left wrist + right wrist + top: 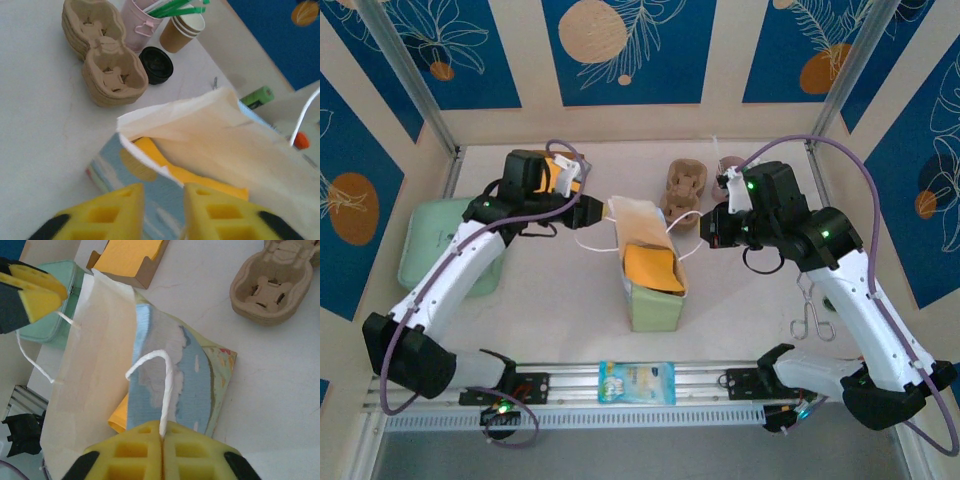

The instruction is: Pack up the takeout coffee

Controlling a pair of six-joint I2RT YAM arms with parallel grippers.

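Left tool point(162, 195) at bag point(215, 130), coffee point(156, 65) well beyond

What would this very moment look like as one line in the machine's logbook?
right pincer: shut on string handle | left pincer: open at rim of paper bag | black lid: on table, outside bag
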